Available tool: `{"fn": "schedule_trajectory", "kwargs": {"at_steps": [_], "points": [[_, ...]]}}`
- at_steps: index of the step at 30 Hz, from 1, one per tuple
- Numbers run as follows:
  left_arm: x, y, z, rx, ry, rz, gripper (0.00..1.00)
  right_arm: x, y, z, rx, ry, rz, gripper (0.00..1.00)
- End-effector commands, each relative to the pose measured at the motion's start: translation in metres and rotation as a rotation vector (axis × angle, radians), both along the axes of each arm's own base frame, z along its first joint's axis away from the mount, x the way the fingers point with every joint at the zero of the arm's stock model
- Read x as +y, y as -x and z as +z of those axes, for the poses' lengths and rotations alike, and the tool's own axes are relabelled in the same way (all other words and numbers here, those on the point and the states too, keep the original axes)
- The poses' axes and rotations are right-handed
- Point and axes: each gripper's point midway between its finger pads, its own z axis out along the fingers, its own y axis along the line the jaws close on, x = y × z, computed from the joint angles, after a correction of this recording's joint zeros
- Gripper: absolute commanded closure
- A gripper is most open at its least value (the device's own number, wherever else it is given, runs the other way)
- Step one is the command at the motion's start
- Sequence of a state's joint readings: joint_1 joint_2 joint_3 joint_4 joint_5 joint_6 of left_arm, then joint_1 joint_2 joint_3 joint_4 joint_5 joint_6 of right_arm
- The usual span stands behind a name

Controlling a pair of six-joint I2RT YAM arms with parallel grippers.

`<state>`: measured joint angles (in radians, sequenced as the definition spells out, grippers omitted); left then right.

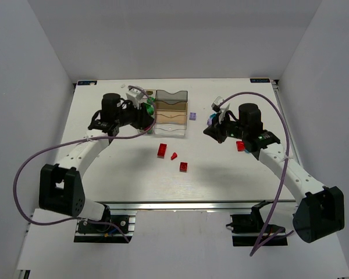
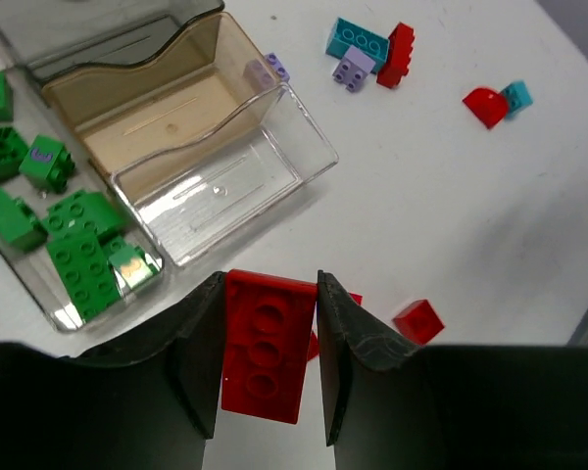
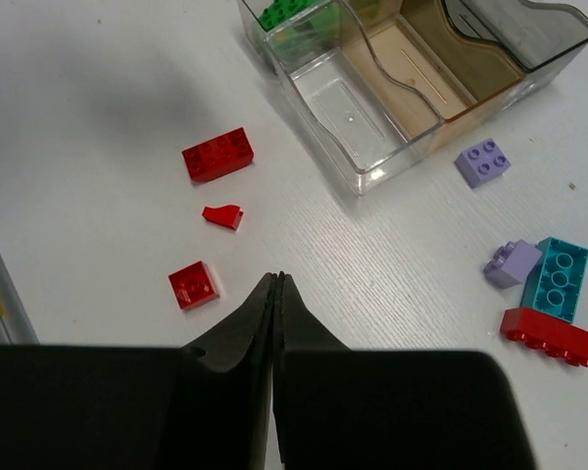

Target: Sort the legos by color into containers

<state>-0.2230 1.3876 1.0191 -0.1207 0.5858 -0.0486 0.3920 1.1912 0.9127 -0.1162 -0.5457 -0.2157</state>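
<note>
My left gripper [image 2: 269,279] is shut on a red lego [image 2: 268,343], held by its long sides just beside the near corner of the containers [image 2: 309,162], a clear brown-tinted tray. Several green legos [image 2: 78,255] lie in its long narrow compartment; the wider compartments look empty. In the top view the left gripper [image 1: 148,121] is at the tray's [image 1: 173,93] left side. My right gripper [image 3: 277,280] is shut on nothing, above bare table. Ahead of it lie a red brick [image 3: 218,155], a red slope piece [image 3: 222,215] and a small red square [image 3: 194,285].
A lilac brick [image 3: 483,163] sits by the tray's right side. A cluster of a lilac [image 3: 513,262], a teal [image 3: 556,277] and a red brick [image 3: 554,336] lies near the right gripper [image 1: 214,131]. A red curved piece [image 2: 485,106] with a small teal piece [image 2: 516,95] lies further right.
</note>
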Motion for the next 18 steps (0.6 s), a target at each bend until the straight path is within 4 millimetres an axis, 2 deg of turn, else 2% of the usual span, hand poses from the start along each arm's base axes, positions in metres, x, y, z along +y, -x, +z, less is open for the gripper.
{"fn": "schedule_trajectory", "kwargs": {"at_steps": [1, 3, 4, 5, 6, 7, 9, 11, 13, 14, 15, 16, 18], "points": [[-0.027, -0.019, 0.026, -0.231, -0.059, -0.157, 0.98, -0.007, -0.018, 0.004, -0.041, 0.005, -0.051, 1.0], [-0.04, -0.03, 0.005, -0.22, -0.111, -0.2, 0.98, -0.01, -0.019, 0.0, -0.039, 0.008, -0.058, 1.0], [-0.048, -0.042, -0.004, -0.229, -0.147, -0.211, 0.99, -0.014, -0.021, 0.0, -0.037, 0.005, -0.067, 1.0], [-0.047, -0.046, 0.003, -0.255, -0.164, -0.209, 0.99, -0.014, -0.021, 0.0, -0.035, 0.003, -0.068, 1.0], [-0.054, -0.05, -0.015, -0.221, -0.183, -0.227, 0.99, -0.015, -0.022, 0.0, -0.035, 0.002, -0.068, 1.0], [-0.055, -0.057, -0.013, -0.235, -0.193, -0.228, 0.99, -0.016, -0.023, 0.002, -0.039, 0.0, -0.071, 0.99], [-0.066, -0.062, -0.028, -0.229, -0.227, -0.25, 0.98, -0.019, -0.024, 0.001, -0.039, -0.001, -0.077, 0.99], [-0.071, -0.068, -0.029, -0.239, -0.237, -0.255, 0.98, -0.023, -0.026, 0.001, -0.044, 0.004, -0.085, 0.97], [-0.076, -0.071, -0.039, -0.23, -0.251, -0.261, 0.92, -0.024, -0.025, 0.003, -0.054, 0.007, -0.086, 0.92], [-0.08, -0.074, -0.044, -0.224, -0.262, -0.263, 0.86, -0.026, -0.028, 0.003, -0.059, 0.009, -0.093, 0.89], [-0.079, -0.076, -0.042, -0.229, -0.268, -0.252, 0.8, -0.027, -0.028, 0.005, -0.064, 0.008, -0.093, 0.85], [-0.083, -0.077, -0.049, -0.22, -0.278, -0.257, 0.76, -0.027, -0.027, 0.005, -0.067, 0.009, -0.092, 0.76], [-0.081, -0.085, -0.053, -0.218, -0.302, -0.239, 0.71, -0.03, -0.028, 0.005, -0.074, 0.014, -0.098, 0.71]]}}
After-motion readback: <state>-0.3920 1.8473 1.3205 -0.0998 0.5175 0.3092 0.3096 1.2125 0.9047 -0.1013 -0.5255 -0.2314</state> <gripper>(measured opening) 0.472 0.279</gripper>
